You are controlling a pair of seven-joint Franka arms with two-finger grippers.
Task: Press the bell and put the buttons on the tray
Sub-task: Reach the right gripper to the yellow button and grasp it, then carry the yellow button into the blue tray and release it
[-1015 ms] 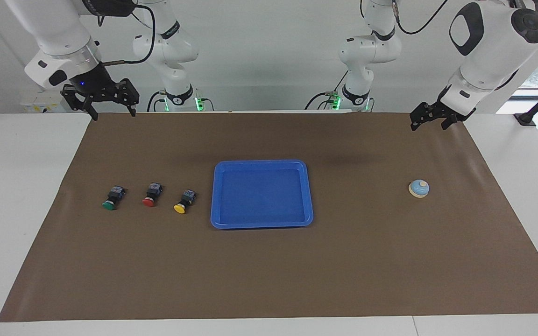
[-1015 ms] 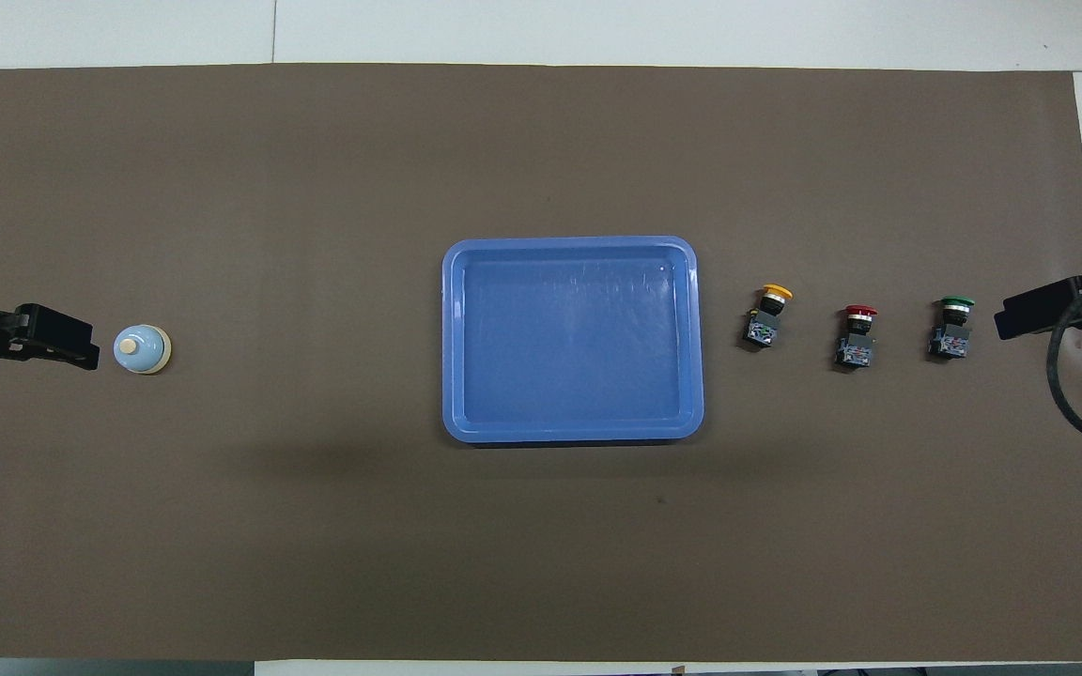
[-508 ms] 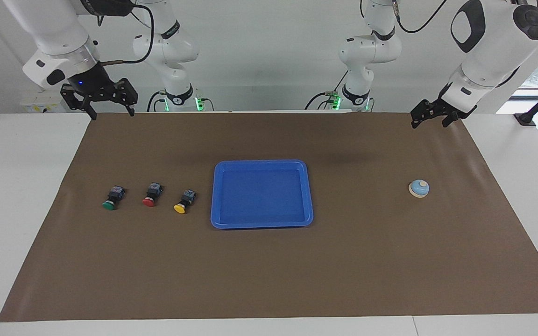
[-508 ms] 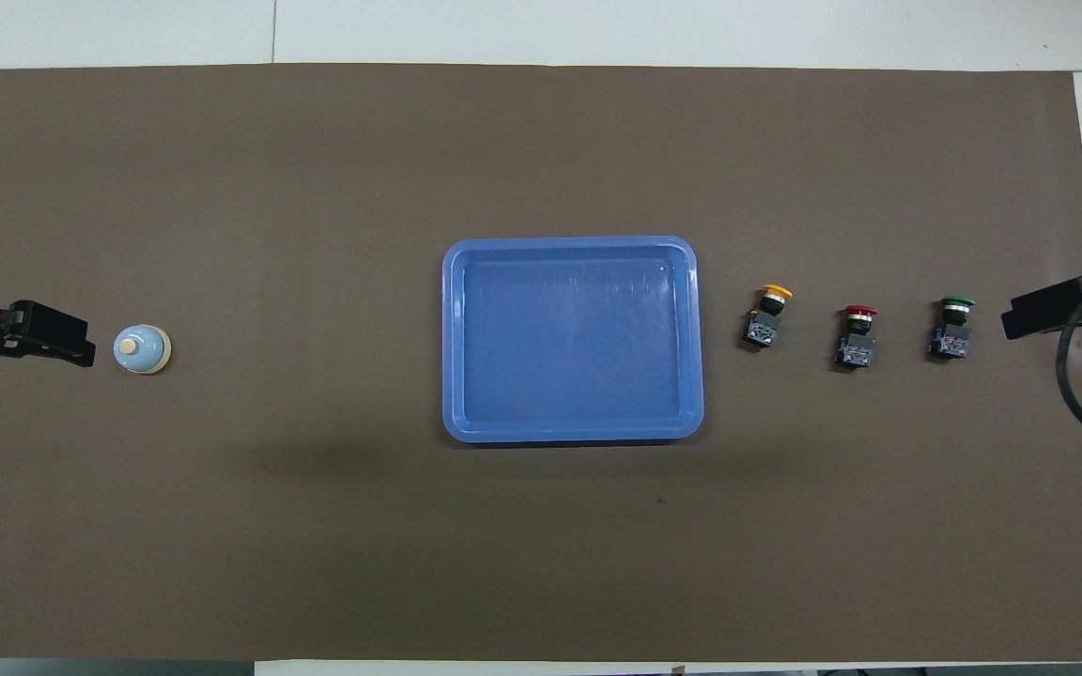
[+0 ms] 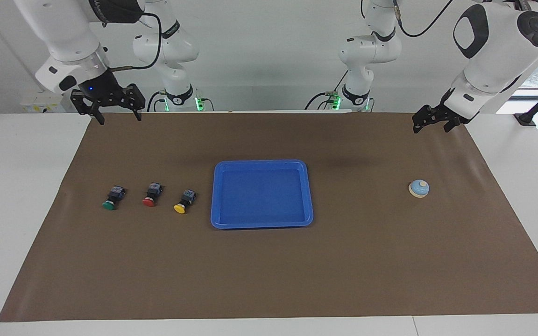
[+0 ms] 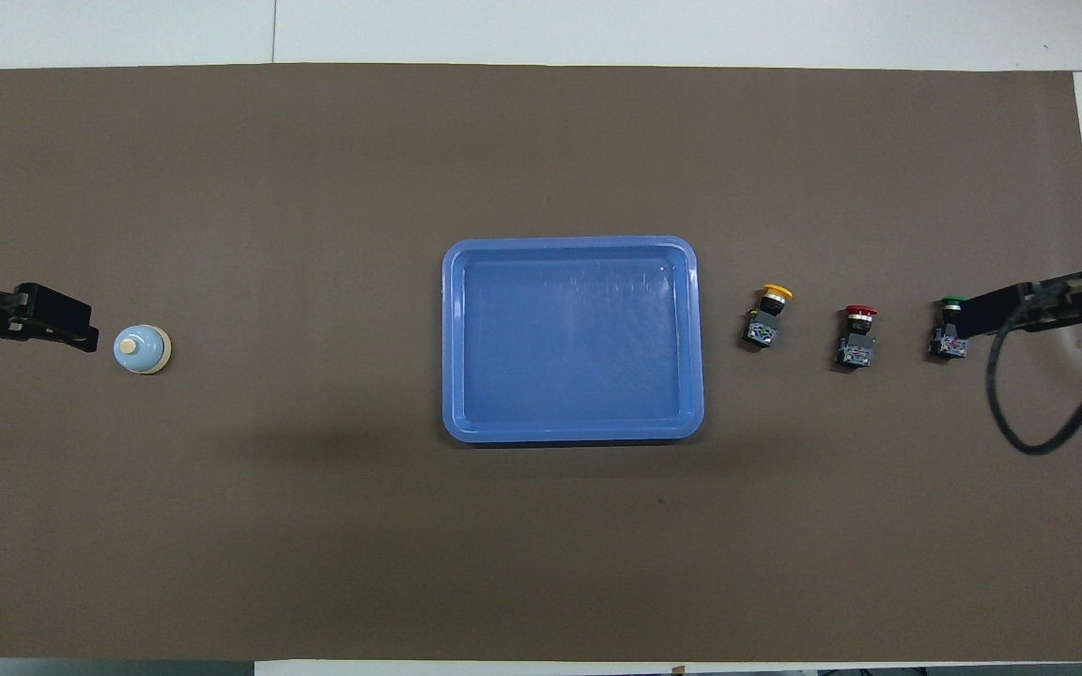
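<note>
Brown mat (image 5: 269, 270) is covering the desk (image 5: 17, 186); the blue tray (image 5: 261, 164) is lying mid-mat, the green (image 5: 109, 204), red (image 5: 148, 201) and yellow button (image 5: 180, 208) are being kept in a row toward the right arm's end, the bell (image 5: 419, 188) toward the left arm's end. Right claw (image 5: 116, 115) and left claw (image 5: 430, 126) are being held released, empty, over the mat's opposite ends.

Both arms were up over the mat's (image 5: 269, 261) opposite ends; L gripper (image 5: 430, 123) open, R gripper (image 5: 116, 115) open, nothing held.
</note>
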